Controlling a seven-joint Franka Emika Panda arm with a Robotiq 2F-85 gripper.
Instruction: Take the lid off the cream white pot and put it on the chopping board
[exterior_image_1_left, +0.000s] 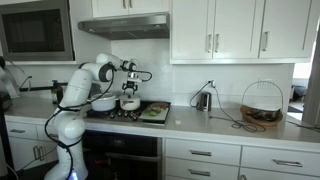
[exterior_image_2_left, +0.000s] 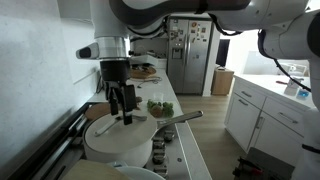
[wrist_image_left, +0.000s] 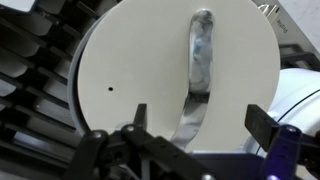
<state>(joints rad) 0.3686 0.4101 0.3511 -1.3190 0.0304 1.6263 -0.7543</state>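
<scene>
- Gripper (wrist_image_left: 199, 112): in the wrist view it comes in from 6 o'clock. Its two fingers (wrist_image_left: 140, 112) are spread wide apart and grip nothing.
- Lid (wrist_image_left: 140, 70): round and cream-white, filling most of the wrist view. It has a small dark vent hole toward 9 o'clock.
- Lid handle (wrist_image_left: 200, 60): a shiny arched metal strip running from 12 to 6 o'clock across the lid. It lies in the gap between the fingers. I cannot tell whether either finger touches it.
- In an exterior view the gripper (exterior_image_2_left: 122, 108) points straight down over the lid (exterior_image_2_left: 112, 127). The lid is seated on the cream white pot (exterior_image_2_left: 118, 145). The fingertips are at or just above the lid top.
- A long handle (exterior_image_2_left: 178, 119) sticks out from the pot toward 3 o'clock.
- In an exterior view the pot (exterior_image_1_left: 130, 103) stands on the dark stove (exterior_image_1_left: 118, 114), directly below the gripper (exterior_image_1_left: 131, 91).
- Wider pale pot (exterior_image_1_left: 103, 102): just beside the small pot, at its 9 o'clock.
- Chopping board (exterior_image_1_left: 158, 117): lies flat at the pot's 3 o'clock, just beside it. Something greenish is on it, too small to identify.
- Tabletop (exterior_image_1_left: 200, 122): carries a wire basket (exterior_image_1_left: 262, 105) far off toward 3 o'clock.
</scene>
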